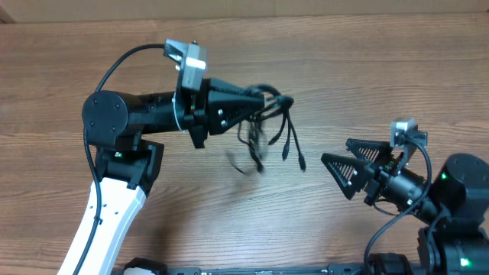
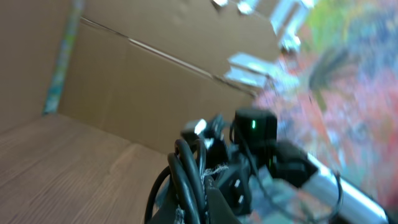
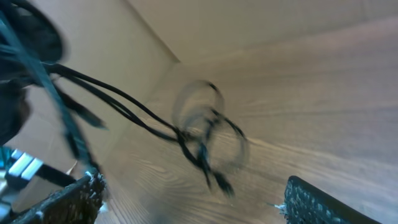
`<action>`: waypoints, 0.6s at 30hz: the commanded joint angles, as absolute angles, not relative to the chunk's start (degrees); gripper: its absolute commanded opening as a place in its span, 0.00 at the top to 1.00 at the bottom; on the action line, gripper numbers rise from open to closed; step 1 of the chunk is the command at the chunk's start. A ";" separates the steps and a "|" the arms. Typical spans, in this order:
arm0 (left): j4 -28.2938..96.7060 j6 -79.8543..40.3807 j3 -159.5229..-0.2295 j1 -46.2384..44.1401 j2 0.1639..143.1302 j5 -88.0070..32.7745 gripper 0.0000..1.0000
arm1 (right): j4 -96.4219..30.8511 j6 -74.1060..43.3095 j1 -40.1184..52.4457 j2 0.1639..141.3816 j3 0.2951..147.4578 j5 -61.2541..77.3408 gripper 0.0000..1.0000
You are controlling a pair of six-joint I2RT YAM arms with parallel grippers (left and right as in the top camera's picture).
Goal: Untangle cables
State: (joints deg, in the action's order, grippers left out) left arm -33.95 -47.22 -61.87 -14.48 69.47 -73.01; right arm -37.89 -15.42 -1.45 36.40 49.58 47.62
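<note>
Black cables (image 1: 290, 142) in left gripper (image 1: 276, 100)

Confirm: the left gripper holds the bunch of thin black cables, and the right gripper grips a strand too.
Not quite. The overhead view shows the right gripper open, clear of the thin black cables; the left gripper does hold the bunch.

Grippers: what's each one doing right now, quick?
Left gripper: closed, holding the cables.
Right gripper: open, empty.
</note>
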 commanded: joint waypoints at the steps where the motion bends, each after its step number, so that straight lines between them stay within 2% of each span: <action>1: -34.30 -41.58 -63.13 -14.24 68.23 -81.17 0.96 | -37.15 -11.94 -1.61 35.66 52.05 51.62 0.12; 8: -34.33 -38.94 -63.13 -15.42 68.23 -88.16 0.96 | -30.33 -1.91 -1.61 35.64 52.16 66.89 0.20; 14: -34.33 -34.68 -63.13 -21.15 68.25 -88.27 0.96 | -25.02 -1.41 -1.61 35.64 52.16 72.88 0.21; 18: -34.33 -32.03 -63.13 -24.88 68.53 -86.28 0.96 | -22.90 -1.41 -1.61 35.64 52.16 75.81 0.28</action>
